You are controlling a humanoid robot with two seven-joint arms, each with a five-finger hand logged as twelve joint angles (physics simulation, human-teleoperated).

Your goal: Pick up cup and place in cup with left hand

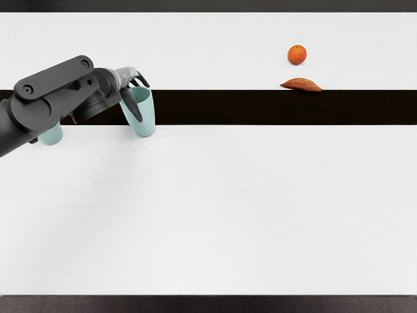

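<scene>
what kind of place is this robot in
Probably a simulated tabletop test scene: a white table with a black stripe, loose household items like a round orange fruit, and a dark grey robot arm reaching in.

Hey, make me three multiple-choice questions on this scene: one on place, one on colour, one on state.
1. Where is the round orange fruit relative to the tapered brown sweet potato?
A. Nearer the camera
B. Beyond it
C. Underneath it

2. What colour is the tall tapered cup at the left hand?
A. Red
B. Yellow
C. Pale teal

3. How is that cup turned?
A. Mouth up
B. Mouth down
C. Flat on its side

1 B: the fruit shows higher in the picture.
2 C: its wall is pale teal.
3 A: its open rim shows on top.
</scene>
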